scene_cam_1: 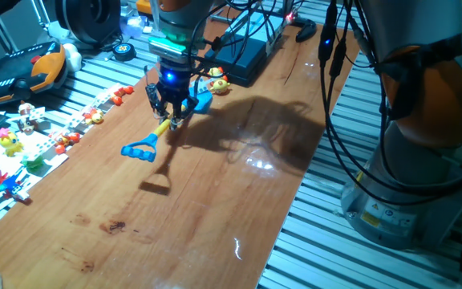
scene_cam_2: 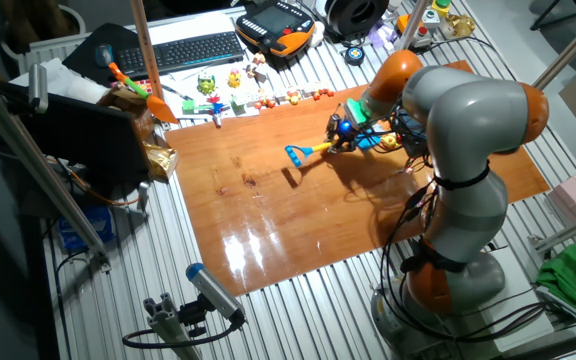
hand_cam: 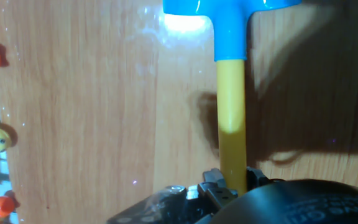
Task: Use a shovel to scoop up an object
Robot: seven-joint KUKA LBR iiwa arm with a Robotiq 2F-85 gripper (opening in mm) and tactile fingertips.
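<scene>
I see a glossy wooden board (scene_cam_1: 215, 185) running diagonally through one fixed view, laid on a ribbed metal table (scene_cam_1: 351, 257) whose slats show at the lower right and upper left. Glare spots sit near the board's middle, and a dark scuff (scene_cam_1: 115, 227) marks its lower left. Along the board's left edge lies a white strip (scene_cam_1: 50, 148) carrying small toy figures (scene_cam_1: 70, 138), red, yellow and green ones. In the other fixed view a keyboard (scene_cam_2: 193, 50) lies on the table at the upper left, above the board.
</scene>
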